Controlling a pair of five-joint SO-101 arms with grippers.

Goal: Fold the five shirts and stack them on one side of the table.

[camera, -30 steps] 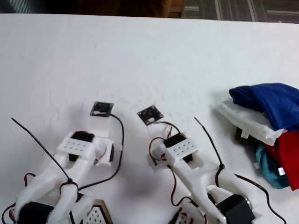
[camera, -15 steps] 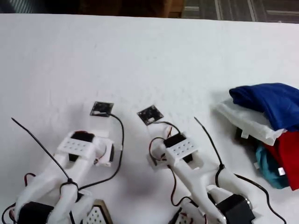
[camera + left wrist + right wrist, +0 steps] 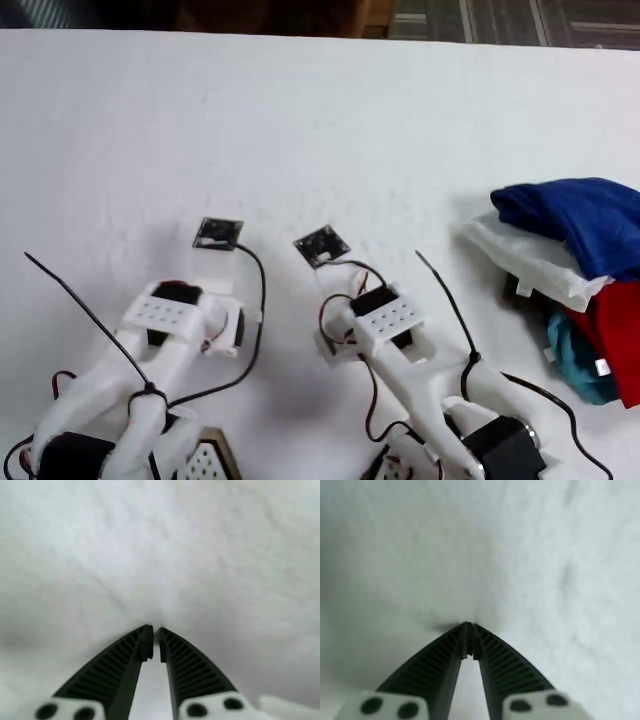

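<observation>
Partly cropped shirt pile (image 3: 578,222), teal shirt (image 3: 570,357) mostly buried beneath.

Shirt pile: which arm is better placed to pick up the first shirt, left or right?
Right, most likely: the shirt pile lies just beside the right arm, while the left arm sits farther off. Both arms' jaws are shut on nothing, so neither has a head start.
</observation>
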